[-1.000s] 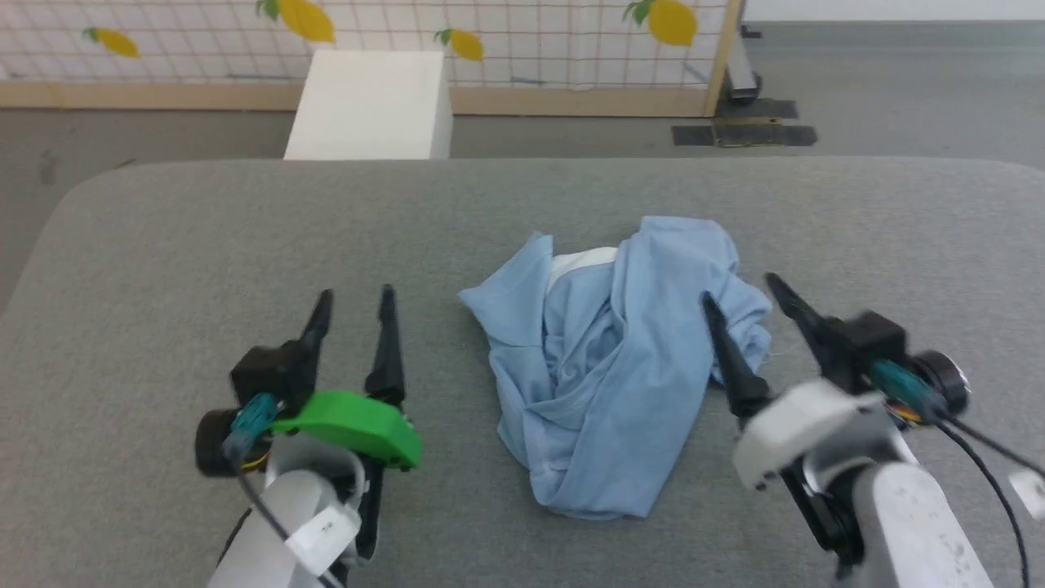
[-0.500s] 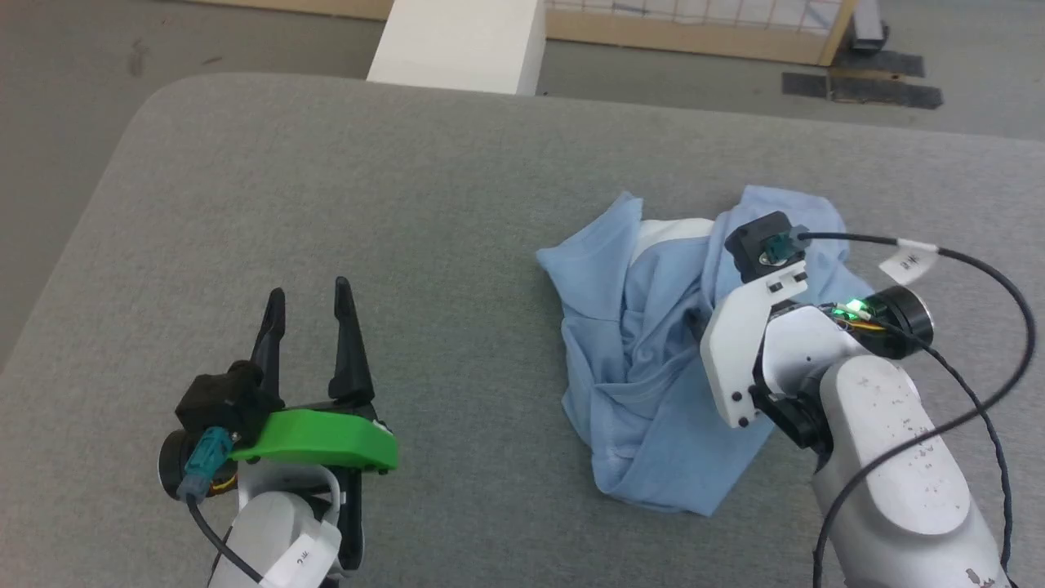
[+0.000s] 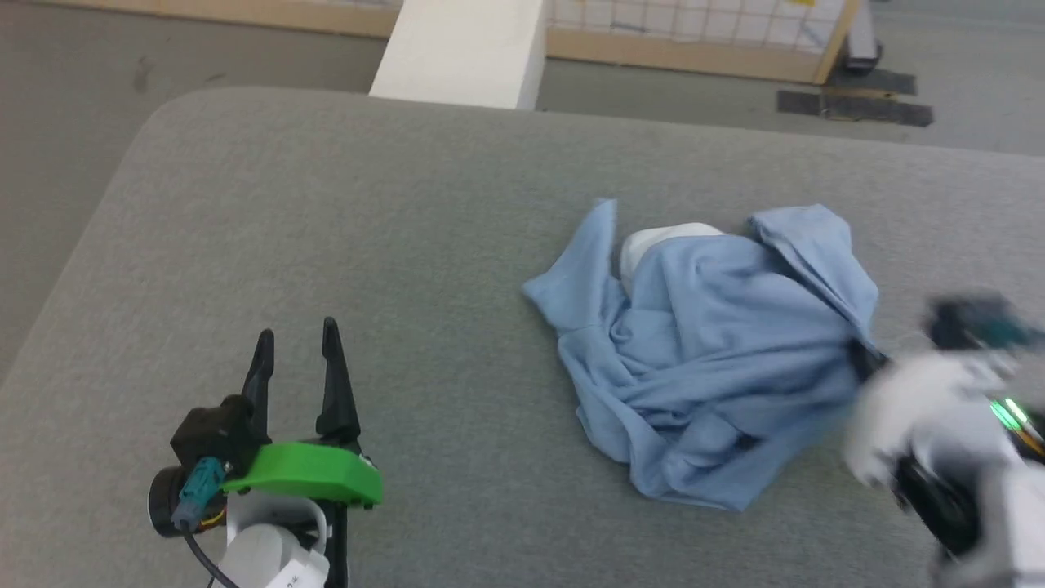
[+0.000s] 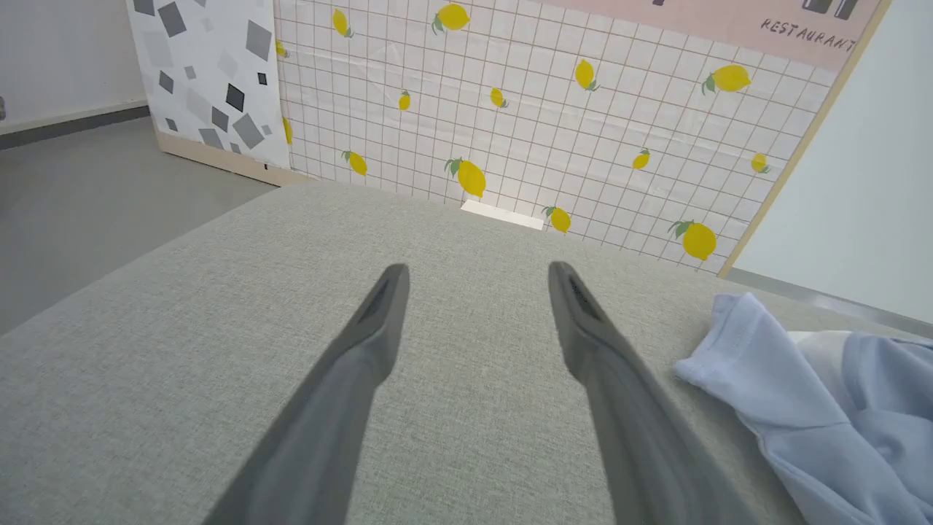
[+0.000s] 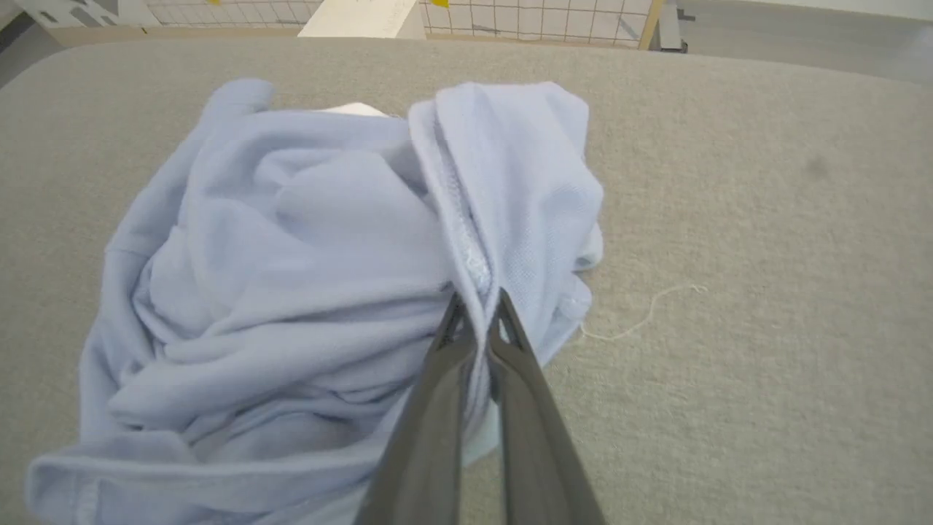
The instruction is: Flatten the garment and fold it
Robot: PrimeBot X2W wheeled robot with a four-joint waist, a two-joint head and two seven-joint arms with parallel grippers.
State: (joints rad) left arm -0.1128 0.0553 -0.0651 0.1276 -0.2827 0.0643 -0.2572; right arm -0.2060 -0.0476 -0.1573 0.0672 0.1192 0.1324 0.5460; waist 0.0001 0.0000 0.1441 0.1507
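While my right gripper pinches the garment, my left gripper hangs spread and empty

As the garment lies crumpled in a heap on the grey padded table, right of centre in my head view, my right gripper is closed on one raised fold of it. Its two dark fingers are pressed nearly together, with a stitched seam of the light blue cloth caught between their tips on the heap's right side. From my head, that arm is a pale blur at the right edge, touching the heap's right flank. A white inner part peeks out at the far side of the pile, and one blue corner juts up towards the left. A loose pale thread lies on the table just beside the cloth. My left gripper hovers over bare table well apart from the shirt, its fingers parted and holding nothing; one sleeve-like corner of the garment shows at the right of my left wrist view. Beyond the table's far edge stand a white block and a lemon-print wall panel
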